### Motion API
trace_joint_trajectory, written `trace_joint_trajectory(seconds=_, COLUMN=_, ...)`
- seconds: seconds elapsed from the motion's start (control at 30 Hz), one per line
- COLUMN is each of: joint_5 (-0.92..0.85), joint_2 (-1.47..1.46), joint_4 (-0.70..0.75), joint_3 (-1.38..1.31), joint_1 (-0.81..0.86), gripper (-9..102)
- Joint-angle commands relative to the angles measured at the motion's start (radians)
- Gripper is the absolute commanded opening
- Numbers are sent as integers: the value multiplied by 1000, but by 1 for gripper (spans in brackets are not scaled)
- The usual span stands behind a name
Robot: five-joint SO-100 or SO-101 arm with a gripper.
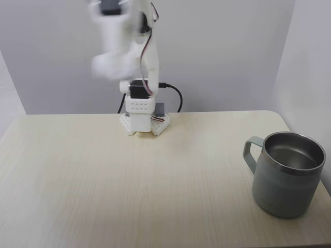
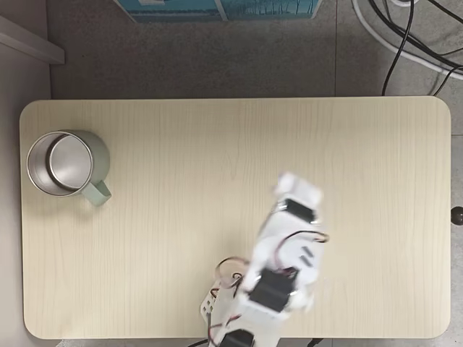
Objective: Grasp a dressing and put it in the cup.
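Nearest in the fixed view from the front, at the lower right of the frame, stands the large grey-green metal mug with its shiny steel rim and squared loop handle [image 1: 287,173]; the handle points toward the middle of the pale wood-grain table [image 1: 129,186]. Its steel inside looks bare as far as I can see. From above, the same cup sits at the upper left of the frame [image 2: 65,165], close to the table's corner.

Farther back, the white plastic robot arm [image 1: 139,103] rises from its base at the far edge of the table, its upper part smeared by motion at the top left of centre. In the fixed view from above, the gripper [image 2: 295,191] reaches out over the bare middle of the table, well apart from the cup. It is too blurred to tell whether the jaws are released or clenched.

I cannot find the small white dressing on the table in either fixed view; whether the blurred gripper carries it, I cannot tell.

To do this step well, I judge the arm should slow down, find the roll first, and come down on it squarely.
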Motion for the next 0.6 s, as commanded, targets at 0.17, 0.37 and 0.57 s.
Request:
trace_joint_trajectory(seconds=0.17, joint_5=-110, joint_2=107, joint_4=-40, joint_3=83, joint_1=-439, gripper=0)
trace_joint_trajectory(seconds=0.37, joint_5=-176, joint_2=379, joint_4=-58, joint_3=261, joint_1=-606, gripper=0)
trace_joint_trajectory(seconds=0.57, joint_5=-153, joint_2=672, joint_4=-64, joint_3=486, joint_1=-715, gripper=0)
